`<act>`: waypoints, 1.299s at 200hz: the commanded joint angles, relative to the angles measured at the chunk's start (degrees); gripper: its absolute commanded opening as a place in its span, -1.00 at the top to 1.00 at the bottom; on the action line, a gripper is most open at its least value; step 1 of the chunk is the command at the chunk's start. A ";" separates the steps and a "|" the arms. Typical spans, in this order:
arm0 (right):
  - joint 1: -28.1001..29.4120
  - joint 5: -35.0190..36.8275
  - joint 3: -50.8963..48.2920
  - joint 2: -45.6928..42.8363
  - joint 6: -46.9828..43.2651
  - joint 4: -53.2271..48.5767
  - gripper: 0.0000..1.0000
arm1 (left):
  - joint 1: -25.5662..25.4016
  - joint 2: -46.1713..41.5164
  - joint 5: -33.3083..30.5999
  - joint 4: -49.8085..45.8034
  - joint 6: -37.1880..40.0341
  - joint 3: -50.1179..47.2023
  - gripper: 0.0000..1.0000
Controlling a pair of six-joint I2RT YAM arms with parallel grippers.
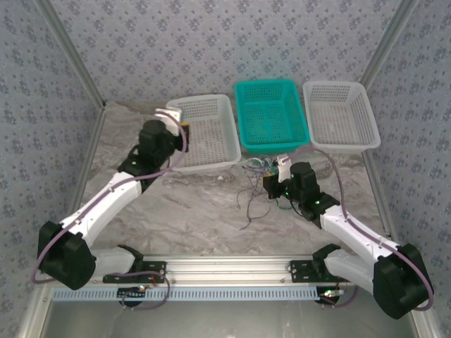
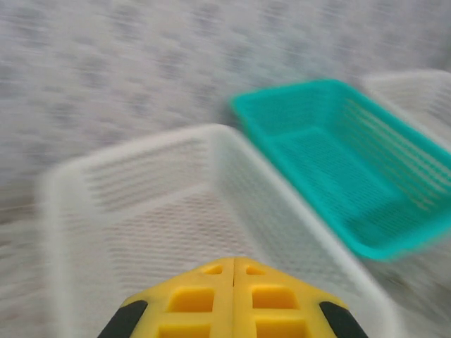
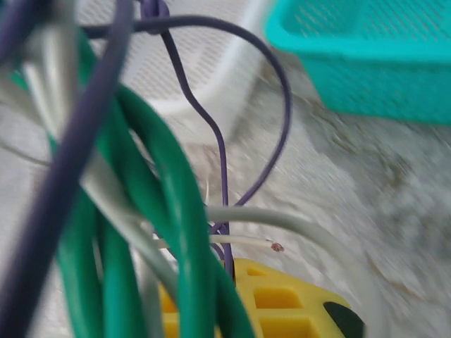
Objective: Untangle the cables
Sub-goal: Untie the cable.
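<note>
Position: cables (image 1: pixel 262 169) bunched just in front of the teal basket (image 1: pixel 271 116), lifted off the worktop (image 1: pixel 176 211).
Axis: far to near, with loose ends pointing near-left and lying on the marble.
Right side: right hand (image 1: pixel 271 186) clenched on the cables.
Left side: left hand (image 2: pixel 234 266) clenched, empty, over the white basket (image 2: pixel 141 204).
Obscured: the strands cover the grip point; the left wrist view is blurred; single wires cannot be separated from above.

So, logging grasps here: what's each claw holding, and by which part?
Right claw: shut on the cables, pinching several strands together, loose ends trailing away. Left claw: shut, empty.
</note>
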 commanded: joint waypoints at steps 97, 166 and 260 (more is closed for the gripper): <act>-0.93 -5.07 -0.33 -3.74 0.18 -1.93 1.00 | -3.62 3.79 48.06 7.99 1.36 -1.06 0.18; -2.55 -8.24 1.32 -3.48 2.20 0.06 1.00 | -8.35 12.91 55.02 3.32 0.49 -2.64 0.00; -3.08 -6.42 1.99 -3.63 3.35 -0.87 1.00 | -10.32 23.46 55.33 8.64 -2.44 1.55 1.00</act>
